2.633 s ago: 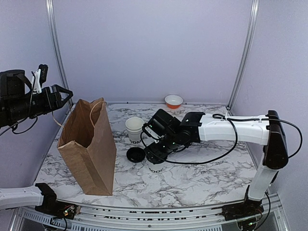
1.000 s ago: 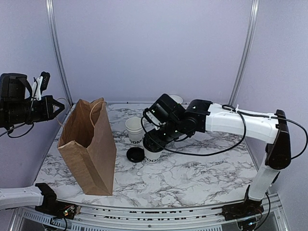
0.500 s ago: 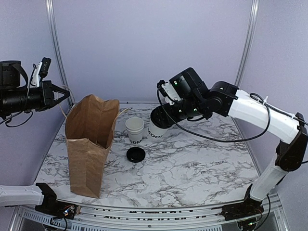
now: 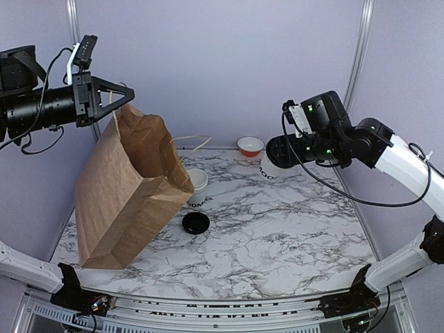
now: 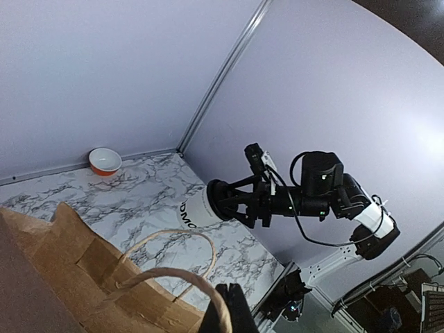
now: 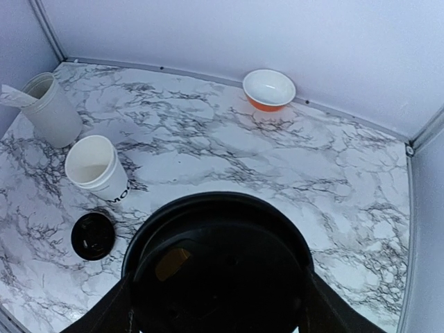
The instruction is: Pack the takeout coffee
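**Coffee held aloft, clear of the bag mouth: transfer step in hand**

The takeout coffee is off the table, in the air at the back right. It lies tipped towards its side, with the base and lettering turned towards the bag. Its black lid faces back into the right wrist camera. The right gripper has it, with the jaws spread wide around the lidded end and a finger on either side of the rim.

The left gripper is closed on one handle and holds the paper bag up. The bag hangs tilted, its mouth opening up and to the right, well apart from the cup. The other handle loops loose across that side of the mouth.

On the table, an open cup and a loose lid sit just beside the bag. A bowl stands at the back wall and a canister at the far left.

Recommendations, as judged from this position:
- Bring the cup upright before it enters the bag. I cannot tell what it contains, and a sideways lid invites a leak.
- Approach from above the mouth so you pass the loose handle rather than snag it.
- Keep the left grip firm, because a sagging mouth will narrow your entry.
- Lower the cup well inside the bag before you let go of it.
- Stay high over the open cup and the loose lid.
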Action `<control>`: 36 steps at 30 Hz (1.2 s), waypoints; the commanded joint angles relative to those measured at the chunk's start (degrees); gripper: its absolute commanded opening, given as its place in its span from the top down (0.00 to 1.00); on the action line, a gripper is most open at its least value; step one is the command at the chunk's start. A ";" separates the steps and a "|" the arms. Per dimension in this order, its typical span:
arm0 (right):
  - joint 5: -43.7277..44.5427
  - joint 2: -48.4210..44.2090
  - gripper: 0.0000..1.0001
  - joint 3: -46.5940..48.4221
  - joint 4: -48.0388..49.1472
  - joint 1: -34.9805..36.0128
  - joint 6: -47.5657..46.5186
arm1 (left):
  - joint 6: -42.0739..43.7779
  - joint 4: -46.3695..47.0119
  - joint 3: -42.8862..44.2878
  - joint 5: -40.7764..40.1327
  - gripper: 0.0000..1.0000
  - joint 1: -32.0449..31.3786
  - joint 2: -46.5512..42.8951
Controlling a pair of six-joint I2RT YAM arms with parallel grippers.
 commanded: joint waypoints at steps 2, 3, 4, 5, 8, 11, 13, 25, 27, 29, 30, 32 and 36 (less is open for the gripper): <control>4.56 -4.16 0.43 -3.05 -1.61 -4.79 0.03 | 3.85 3.81 10.60 -9.93 1.00 -10.41 9.43; 5.16 -5.02 0.43 -3.59 -1.84 -5.64 -0.03 | 4.46 3.80 13.99 -10.41 1.00 -11.86 11.51; 5.74 -5.76 0.43 -4.28 -2.15 -6.37 -0.07 | 5.20 3.77 16.81 -10.44 1.00 -13.12 13.97; 6.50 -6.44 0.43 -4.71 -2.51 -7.23 -0.14 | 5.70 3.79 19.41 -10.18 1.00 -14.02 16.38; 9.34 -8.29 0.43 -5.52 -4.16 -9.70 -0.13 | 6.25 3.83 28.08 -7.37 1.00 -15.20 23.94; 11.46 -10.49 0.43 -6.19 -5.68 -12.49 -0.04 | 6.26 3.89 36.50 -4.26 1.00 -15.35 32.00; 12.30 -11.99 0.42 -6.57 -6.52 -14.43 -0.12 | 6.23 5.08 40.27 -2.83 1.00 -15.35 35.98; 16.68 -16.64 0.42 -6.11 -10.18 -18.57 -0.18 | -0.53 28.76 30.70 -0.13 1.00 -15.29 44.63; 17.04 -16.64 0.42 -5.43 -10.57 -18.58 -0.35 | -2.61 33.31 24.38 -0.73 1.00 -15.23 43.06; 17.33 -16.64 0.42 -4.63 -10.63 -18.54 -0.74 | -4.55 37.79 18.80 -0.72 1.00 -15.03 41.69; 17.56 -16.52 0.42 -4.03 -10.70 -18.57 -0.98 | -5.26 38.97 17.42 -0.47 1.00 -14.94 41.62; 18.02 -16.10 0.42 -2.81 -10.93 -18.56 -1.50 | -6.24 39.33 17.34 0.45 1.00 -14.70 42.40; 19.42 -15.12 0.42 0.52 -11.24 -18.56 -2.79 | -8.07 39.77 18.18 2.36 1.00 -14.66 43.95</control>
